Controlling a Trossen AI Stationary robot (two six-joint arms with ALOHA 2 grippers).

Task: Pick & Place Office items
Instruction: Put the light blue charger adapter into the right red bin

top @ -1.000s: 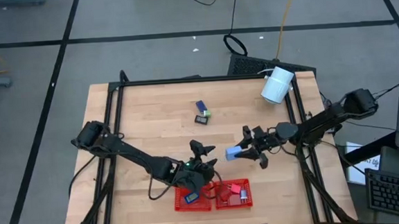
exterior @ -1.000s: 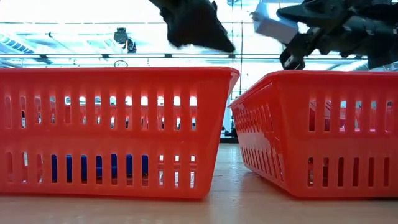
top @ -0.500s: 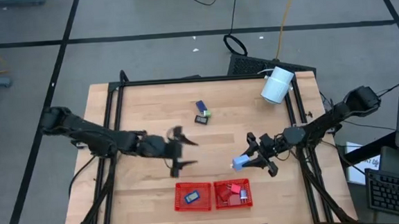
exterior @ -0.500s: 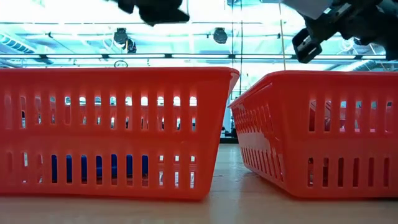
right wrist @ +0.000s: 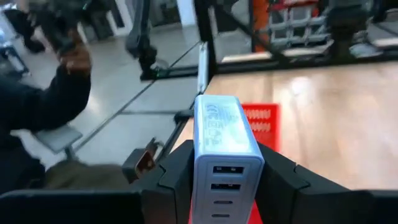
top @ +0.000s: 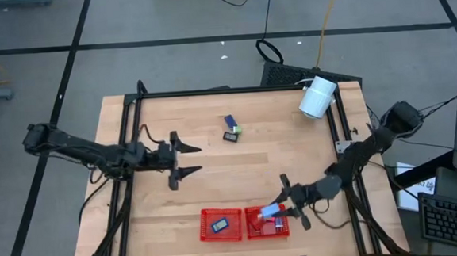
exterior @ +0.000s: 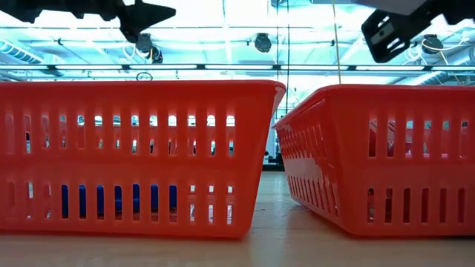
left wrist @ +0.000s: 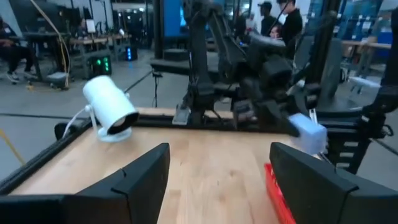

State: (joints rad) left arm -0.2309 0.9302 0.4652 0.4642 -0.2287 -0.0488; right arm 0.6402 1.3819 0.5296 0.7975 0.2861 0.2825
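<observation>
Right gripper (top: 282, 210) clamped on light blue charger block (right wrist: 222, 146), hovering over right red tray (top: 254, 229) at bench's near edge. Rigid, smooth plastic, probably light; flat long sides best for grip. Left gripper (top: 184, 158) empty, jaws wide, mid-left bench. Loose pieces (top: 231, 129) near far edge.

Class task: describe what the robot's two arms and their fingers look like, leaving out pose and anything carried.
Both arms are dark, nearly black, slim and jointed in segments. The left gripper ends in two pointed, wedge-shaped fingers with flat inner faces. The right gripper has the same blocky dark fingers. No markings are readable on either.
</observation>
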